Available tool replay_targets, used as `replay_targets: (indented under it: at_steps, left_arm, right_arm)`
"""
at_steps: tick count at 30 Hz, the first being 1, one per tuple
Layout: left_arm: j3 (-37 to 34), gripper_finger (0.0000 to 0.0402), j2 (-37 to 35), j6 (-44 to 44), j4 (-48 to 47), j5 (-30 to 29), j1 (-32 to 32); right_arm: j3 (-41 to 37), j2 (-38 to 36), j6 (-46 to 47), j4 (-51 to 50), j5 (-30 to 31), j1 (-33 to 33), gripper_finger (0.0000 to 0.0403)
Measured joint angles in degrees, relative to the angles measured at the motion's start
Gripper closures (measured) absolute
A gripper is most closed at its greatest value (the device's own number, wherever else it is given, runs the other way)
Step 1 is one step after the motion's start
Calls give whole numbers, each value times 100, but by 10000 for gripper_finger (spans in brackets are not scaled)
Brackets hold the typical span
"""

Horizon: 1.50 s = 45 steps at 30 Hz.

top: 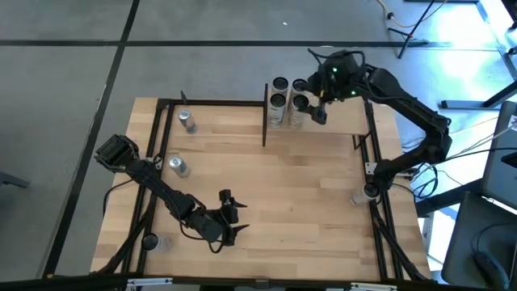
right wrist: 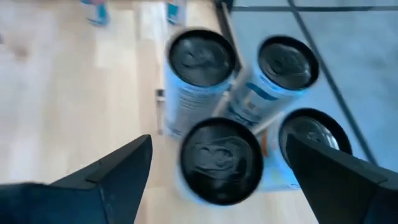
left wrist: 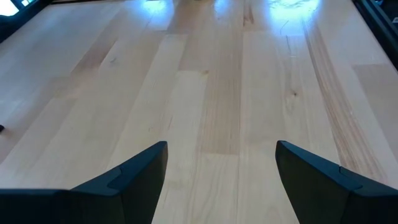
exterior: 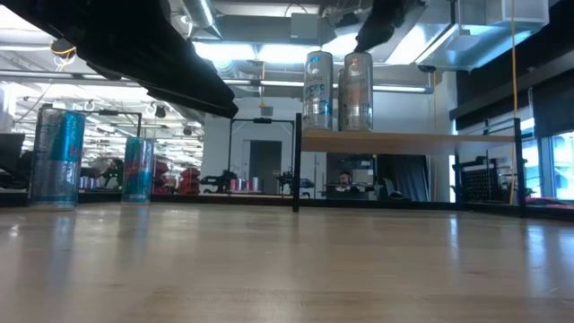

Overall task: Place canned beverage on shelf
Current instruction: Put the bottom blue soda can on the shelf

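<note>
Four cans stand packed in a tight square on the shelf, upper centre-right of the high view; the low view shows two of them upright on the raised board, so this batch looks already placed and bunched at the shelf's left end, probably to leave room. Right gripper hangs right over the cluster, fingers spread wide with nothing between them, which reads as just after a release. Three more cans wait on the tabletop at the left, well apart from the shelf, and another at the right, likely next. Left gripper sits idle low in the frame, lower centre-left, fingers apart and empty above bare wood.
</note>
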Motion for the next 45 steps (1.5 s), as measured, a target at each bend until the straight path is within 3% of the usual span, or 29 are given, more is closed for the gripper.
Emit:
replay_targets:
  at_steps: [4,7,15,29,32,38,45]
  left_arm:
    - [0,115,0,0,0,0,2]
    - [0,115,0,-2,1,0,2]
    - [0,115,0,-11,7,0,2]
    - [2,115,-53,256,131,21,192]
    - [9,115,-96,395,181,239,263]
    - [9,115,-506,1061,104,133,348]
    - [9,115,-1707,592,-1157,93,348]
  right_arm:
    - [208,-13,40,-231,-510,119,45]
    - [256,-26,42,-291,-555,337,45]
    - [267,-55,162,-402,1,1054,45]
    - [154,-162,873,-602,40,2487,45]
    - [-125,-162,1005,-558,44,2947,45]
    - [-1256,-157,1199,276,359,3756,45]
    - [-2826,-155,1258,2031,461,4419,45]
